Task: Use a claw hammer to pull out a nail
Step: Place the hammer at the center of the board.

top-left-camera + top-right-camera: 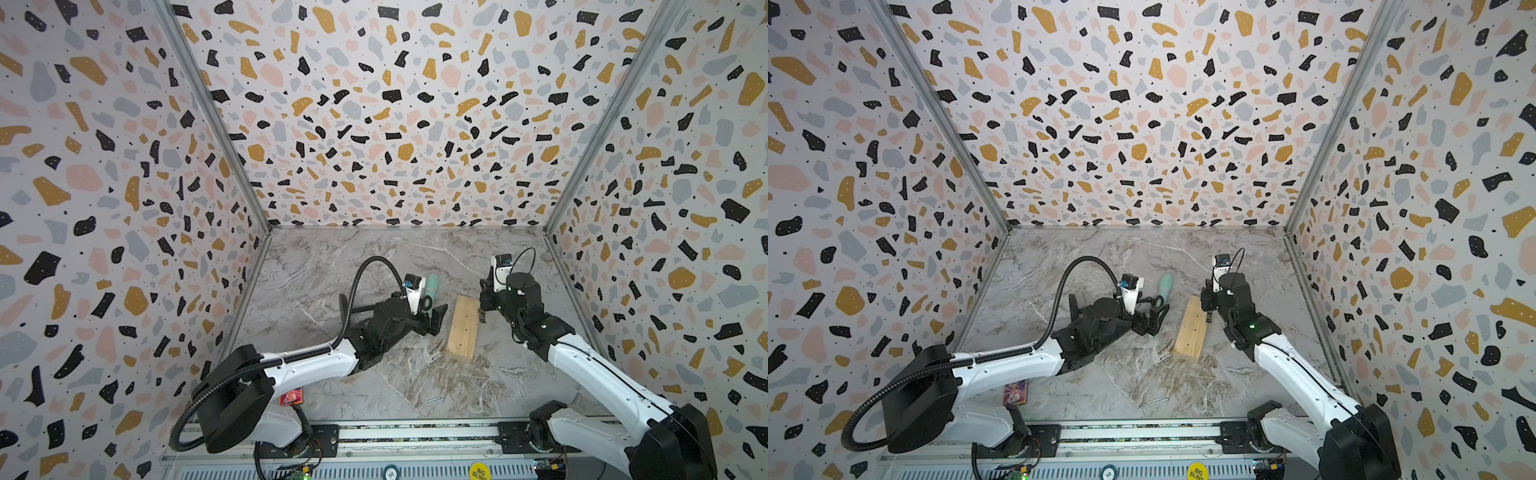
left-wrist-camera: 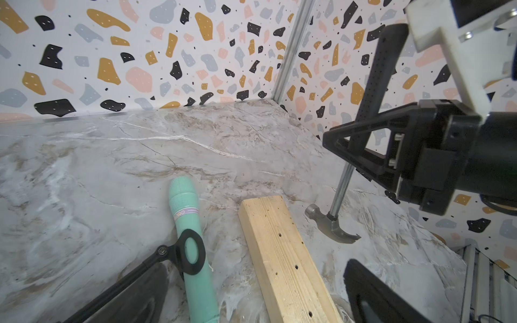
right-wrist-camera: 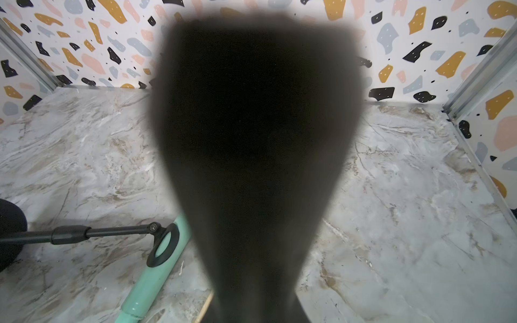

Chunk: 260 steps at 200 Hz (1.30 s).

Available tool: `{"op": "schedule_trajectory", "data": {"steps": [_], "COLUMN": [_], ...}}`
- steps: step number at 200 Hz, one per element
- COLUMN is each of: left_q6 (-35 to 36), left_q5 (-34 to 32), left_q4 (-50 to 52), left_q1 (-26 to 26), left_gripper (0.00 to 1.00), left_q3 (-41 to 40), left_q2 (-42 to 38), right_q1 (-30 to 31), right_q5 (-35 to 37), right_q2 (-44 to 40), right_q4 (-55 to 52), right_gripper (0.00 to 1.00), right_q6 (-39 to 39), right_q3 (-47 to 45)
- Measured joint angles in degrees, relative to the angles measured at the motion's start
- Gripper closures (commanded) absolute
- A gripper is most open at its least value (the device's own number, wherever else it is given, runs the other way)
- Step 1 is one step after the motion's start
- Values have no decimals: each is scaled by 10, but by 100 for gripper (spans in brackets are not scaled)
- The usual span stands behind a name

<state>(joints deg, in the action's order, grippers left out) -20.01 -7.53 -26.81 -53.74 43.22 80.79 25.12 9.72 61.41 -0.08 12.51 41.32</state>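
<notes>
Between the wooden block (image 1: 464, 326) and the surface's (image 1: 374, 257) right edge, your right gripper (image 2: 361, 134) is clamped on the black handle of the claw hammer (image 2: 340, 193) (silvery head hanging downward); your left gripper (image 1: 436, 320), across the block, stands wide open, empty.

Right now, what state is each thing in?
Right gripper: shut on hammer handle.
Hammer: upright, head down beside block.
Left gripper: open, empty.
Block: lying flat, visible holes empty.
Nails: loose on table.
Mint tool: lying flat, through black ring.
</notes>
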Motion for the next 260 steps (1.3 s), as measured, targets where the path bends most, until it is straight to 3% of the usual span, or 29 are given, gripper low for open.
{"op": "schedule_trajectory", "data": {"steps": [43,82,127,260], "left_q6": [34,47,48,42], "left_q5": [59,73,58,-38], "left_q4": [57,108,135,138], "left_q1": [-14,-54,-105,-106], "left_gripper": [1,2,3,3], "left_q3": [32,33,41,59], "left_q2": [35,52,81,84], "right_q1": [-19,-59,-84,-103], "right_q5": [14,21,11,52], "right_q2": [2,-12,-22,0], "right_q4": [-31,-55,-70,-231], "right_gripper": [100,100,100,100], "right_q6": [12,28,31,50], "right_q3": [1,1,4,11]}}
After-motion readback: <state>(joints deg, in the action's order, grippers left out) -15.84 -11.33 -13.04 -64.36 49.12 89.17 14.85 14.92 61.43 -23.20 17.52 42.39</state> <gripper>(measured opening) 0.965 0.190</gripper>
